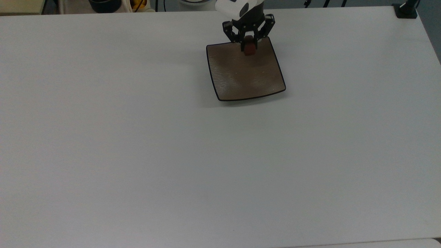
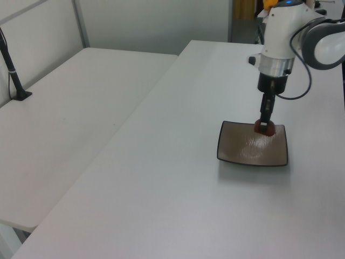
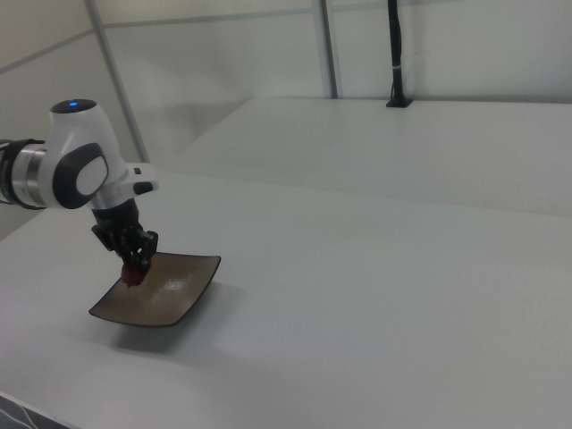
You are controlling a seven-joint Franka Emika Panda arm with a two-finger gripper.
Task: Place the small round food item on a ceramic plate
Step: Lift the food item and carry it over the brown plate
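One gripper (image 1: 248, 48), closed on the small round food item (image 1: 248, 50), above the ceramic plate's (image 1: 246, 74) edge nearest the top view's top. In the left view, same gripper (image 2: 264, 124) pointing straight down, reddish-brown chunk (image 2: 264, 128) pinched at the fingertips, over the plate's (image 2: 245, 148) far side. In the right view, gripper (image 3: 135, 268) and chunk (image 3: 133, 274) over the plate (image 3: 165, 295), on the white table (image 1: 137, 155). Contact between chunk and plate: none.

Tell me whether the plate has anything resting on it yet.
Nothing yet. The gripper holds the small round food item over the far part of the ceramic plate; it does not touch the surface.
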